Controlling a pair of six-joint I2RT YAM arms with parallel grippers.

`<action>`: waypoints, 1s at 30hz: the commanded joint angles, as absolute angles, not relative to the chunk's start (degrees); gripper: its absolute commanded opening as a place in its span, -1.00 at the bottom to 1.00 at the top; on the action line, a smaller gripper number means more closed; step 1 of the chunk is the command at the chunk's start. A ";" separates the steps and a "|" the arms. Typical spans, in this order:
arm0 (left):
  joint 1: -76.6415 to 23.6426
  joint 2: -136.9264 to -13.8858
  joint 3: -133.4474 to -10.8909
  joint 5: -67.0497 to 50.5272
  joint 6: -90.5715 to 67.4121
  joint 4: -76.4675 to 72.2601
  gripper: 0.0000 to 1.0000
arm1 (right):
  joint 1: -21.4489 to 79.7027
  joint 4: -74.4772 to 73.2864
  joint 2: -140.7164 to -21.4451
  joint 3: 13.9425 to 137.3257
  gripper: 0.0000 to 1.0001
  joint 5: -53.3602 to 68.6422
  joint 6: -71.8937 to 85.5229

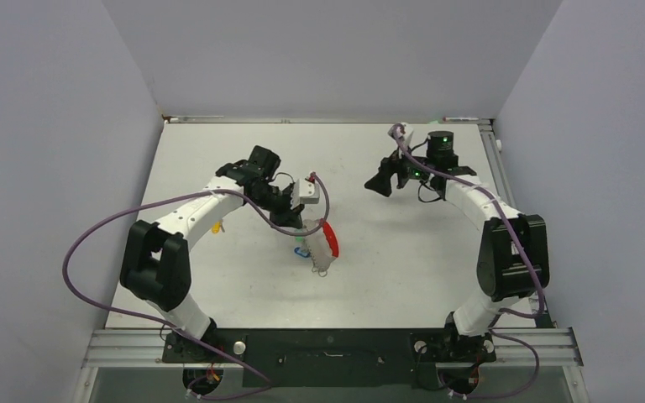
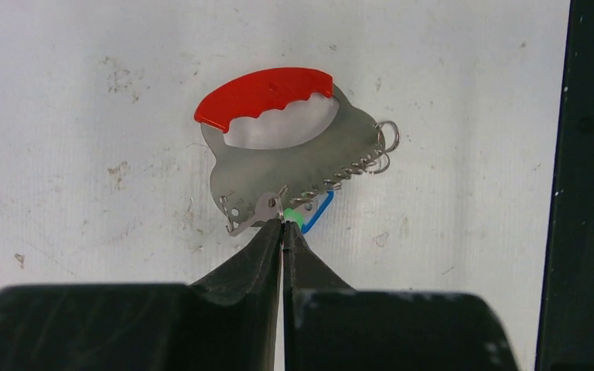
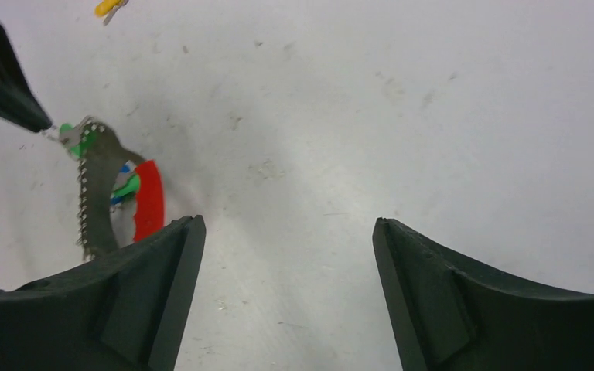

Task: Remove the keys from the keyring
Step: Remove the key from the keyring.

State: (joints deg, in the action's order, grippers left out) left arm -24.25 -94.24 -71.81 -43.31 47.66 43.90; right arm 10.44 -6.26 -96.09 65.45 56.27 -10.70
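One key, pinched in left gripper

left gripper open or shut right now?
Shut. Left gripper fingers meet with no gap in the left wrist view, tips pinching a thin silver metal piece next to the green key tag at the lower edge of the keyring.

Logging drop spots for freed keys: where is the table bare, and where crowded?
Bare: the table between the keyring and the right arm, and the far strip along the back edge. Crowded: around the keyring, where the left gripper pinches the green-tagged key; a yellow-tagged key lies beside the left arm.
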 commanded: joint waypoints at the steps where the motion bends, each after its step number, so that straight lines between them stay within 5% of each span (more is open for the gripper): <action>1: -28.51 -94.43 -76.35 -39.17 62.18 51.82 -1.00 | 6.30 2.66 -90.91 68.30 0.71 55.98 -13.12; 3: -29.98 -95.26 -78.33 -38.69 65.70 53.94 -1.00 | 4.78 6.23 -90.22 68.76 0.97 56.80 -8.97; 5: -31.62 -95.68 -79.82 -37.18 68.69 54.88 -1.00 | 3.60 8.80 -90.73 69.53 0.80 58.69 -5.22; 10: -34.98 -96.29 -83.63 -34.53 74.36 56.24 -1.00 | 0.48 18.09 -93.97 69.13 0.79 73.47 2.30; 14: -37.55 -94.20 -82.93 -32.79 81.33 55.62 -1.00 | 1.13 9.18 -95.29 70.42 0.81 79.01 -5.91; 18: -39.07 -91.24 -79.96 -31.69 89.21 53.58 -1.00 | 1.88 -2.65 -91.13 68.42 0.81 78.21 -21.93; 24: -39.37 -88.85 -77.34 -31.35 97.51 50.66 -1.00 | 7.37 -40.28 -88.60 73.03 1.00 74.77 -66.83; 30: -39.60 -87.66 -77.48 -32.30 103.29 50.82 -1.00 | 9.64 -54.35 -88.35 74.09 0.71 78.95 -87.25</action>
